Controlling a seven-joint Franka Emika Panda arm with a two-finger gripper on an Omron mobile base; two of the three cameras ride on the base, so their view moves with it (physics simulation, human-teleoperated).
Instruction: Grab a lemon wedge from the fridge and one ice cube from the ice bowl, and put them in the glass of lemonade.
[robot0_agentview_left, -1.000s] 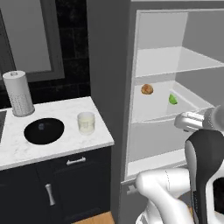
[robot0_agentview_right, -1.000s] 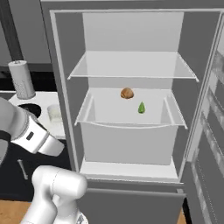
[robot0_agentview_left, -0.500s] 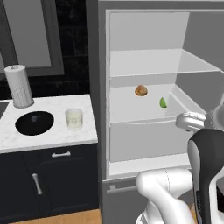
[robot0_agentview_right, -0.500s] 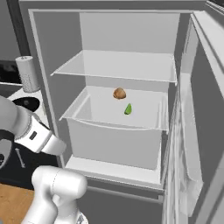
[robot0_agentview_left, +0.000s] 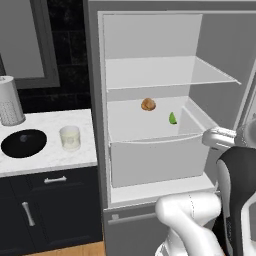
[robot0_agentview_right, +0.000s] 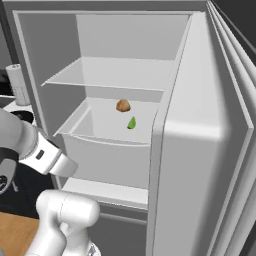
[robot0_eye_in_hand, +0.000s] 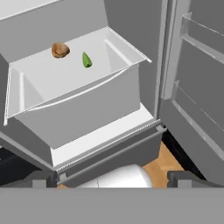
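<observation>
Presently, with the drawer taken as the landmark, the views are entered in turn.

Left base view: the fridge, matt grey outside and white within, is shown with its door open. The lemon wedge, a small yellow-green sliver, is seen lying on the shelf above the drawer, towards its right side, apart from the brown lumpy food further back. To the left of the drawer, on a pale marbled counter, the glass of lemonade, a clear short cylinder, is set nearest; the ice bowl, black, round and shallow, lies beyond it, and 1 small grey ice cube is faintly made out inside. A white paper-towel roll stands behind the bowl.

Right base view: the wedge is again recorded on the shelf above the drawer, just in front of and right of the brown item, beneath 1 thin white shelf. The open door stands to the drawer's right.

Hand view: the drawer is looked down on from outside and above. The fingers are seen spread wide at the lower edge, with nothing between them.

Progress, as judged: fridge opened; wedge not yet taken; ice cube not yet taken; nothing added to the glass. Both transfers are left.
</observation>
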